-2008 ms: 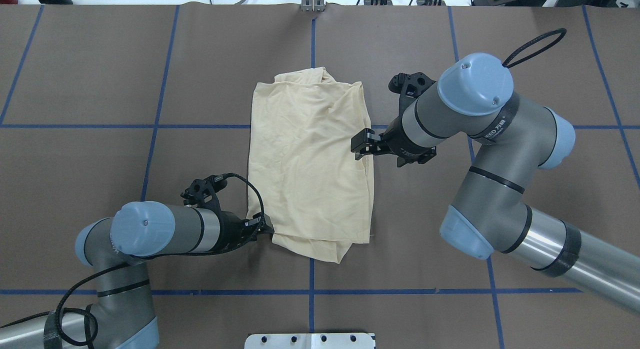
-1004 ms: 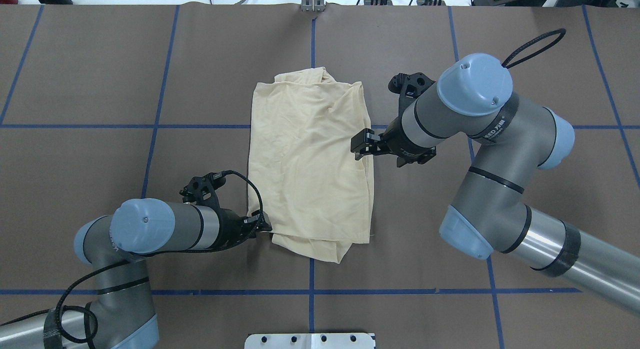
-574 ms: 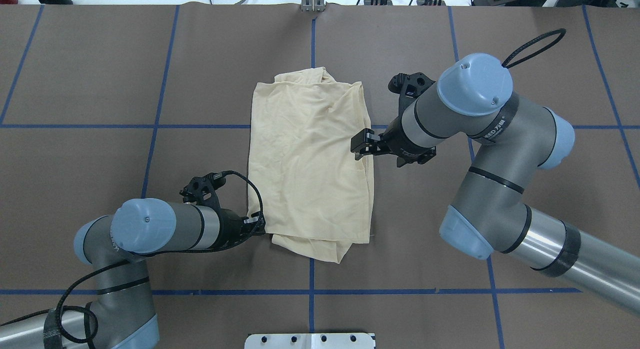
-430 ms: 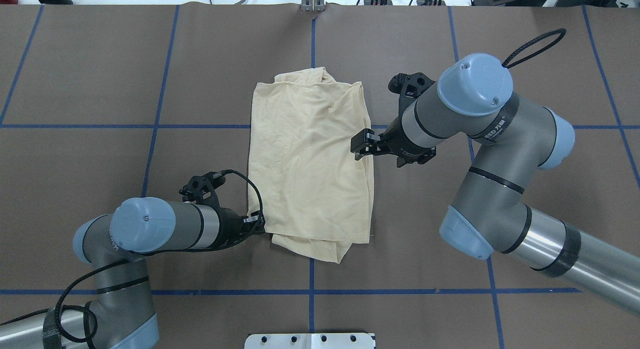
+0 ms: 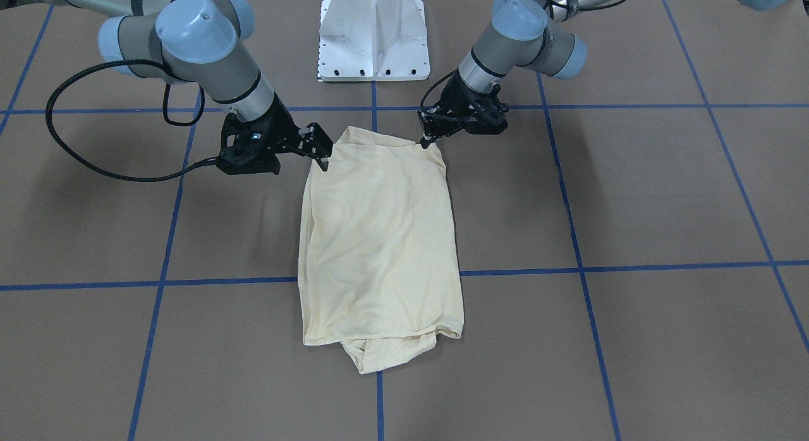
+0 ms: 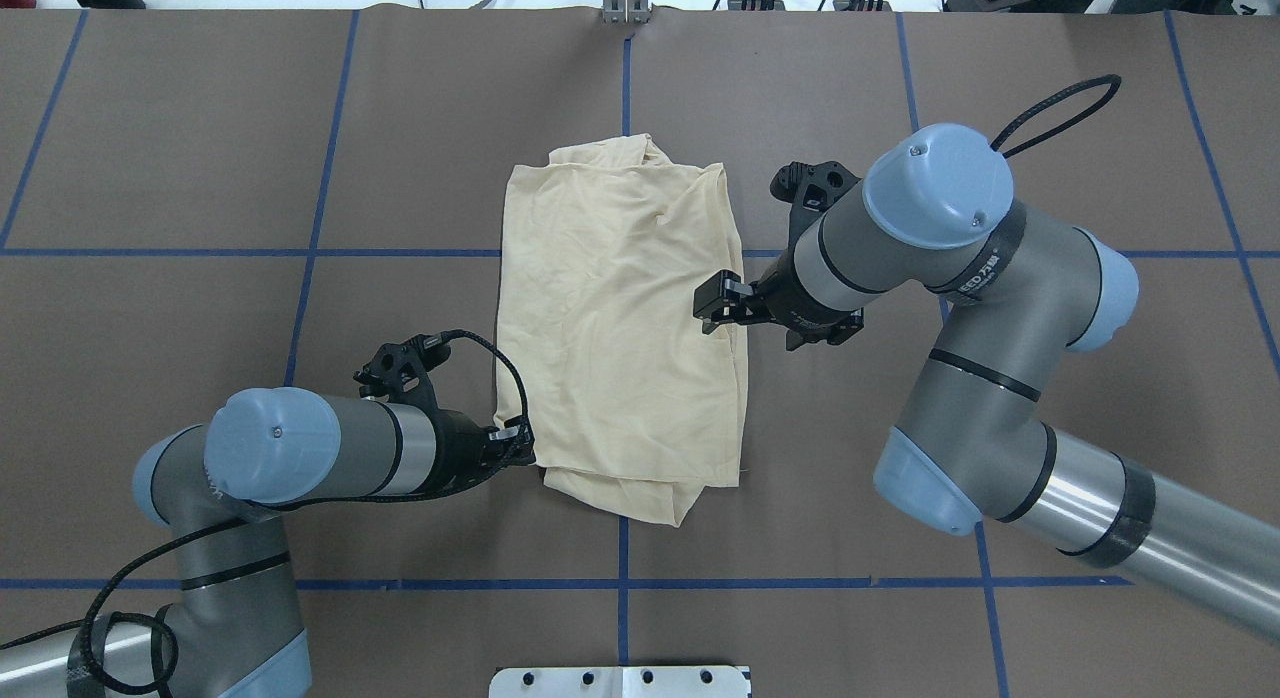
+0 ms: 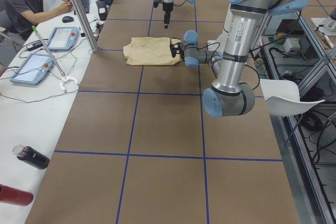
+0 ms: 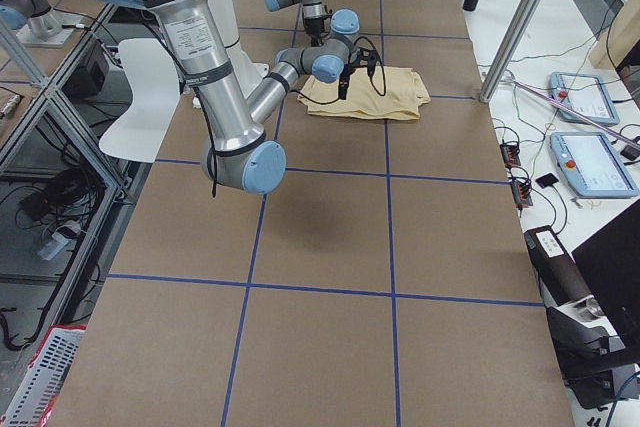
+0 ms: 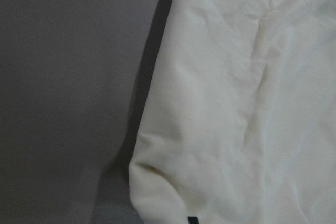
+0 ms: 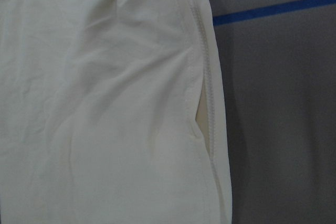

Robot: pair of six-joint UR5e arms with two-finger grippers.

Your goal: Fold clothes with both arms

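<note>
Right black pincer [image 6: 712, 306] shifted inward over pale cream-yellow shirt [image 6: 620, 318] edge, spread, empty; left black pincer [image 6: 515, 446] aperture: shut. Regrasp likely.

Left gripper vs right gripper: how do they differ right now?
Place: left gripper sits at the shirt's near-left corner; right gripper is over its right edge, about midway.
Height: left is low, near the table; right hangs above the shirt.
Jaws: right looks open; left is shut.
Shared: both black, both face the shirt, which lies flat.
</note>
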